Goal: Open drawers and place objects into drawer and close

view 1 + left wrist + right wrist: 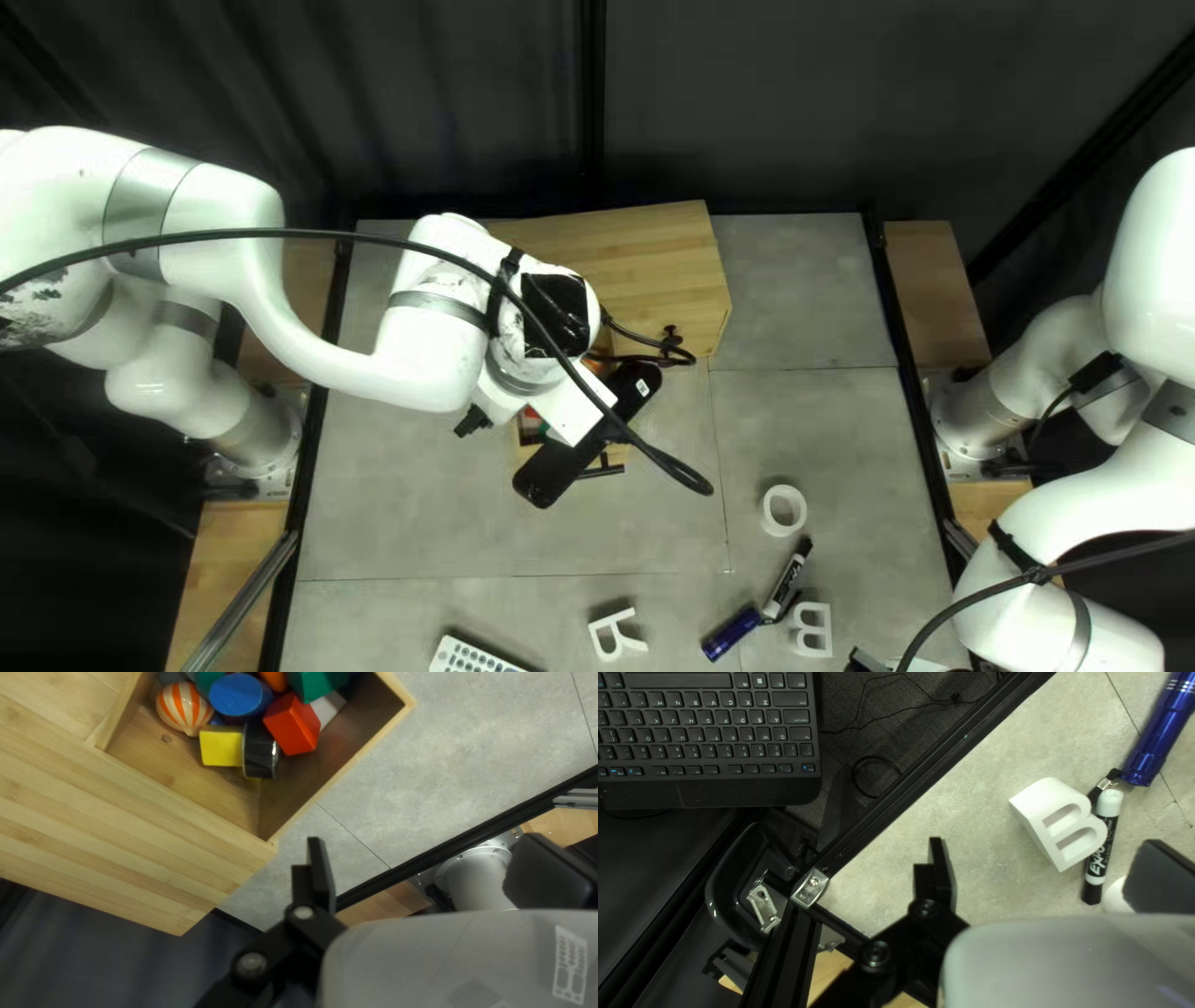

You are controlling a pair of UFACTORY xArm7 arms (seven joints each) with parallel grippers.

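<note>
My left gripper (585,436) is above the open drawer of the wooden cabinet (647,268). In the left wrist view, the left gripper (427,843) is open and empty, beside the drawer (333,743). The drawer holds a striped ball (184,708), a yellow block (221,745), a red block (291,724), a blue cylinder (240,695) and others. My right gripper (865,661) shows partly at the table's near edge. In its wrist view, the right gripper (1044,845) is open near a white letter B (1061,821), a marker (1102,852) and a blue flashlight (1161,731).
A white tape roll (784,510), a white letter R (616,635) and a white remote-like object (468,656) lie on the grey table (423,510). Beyond the black table rail (946,765) is a black keyboard (710,740). A cable hangs across the left arm.
</note>
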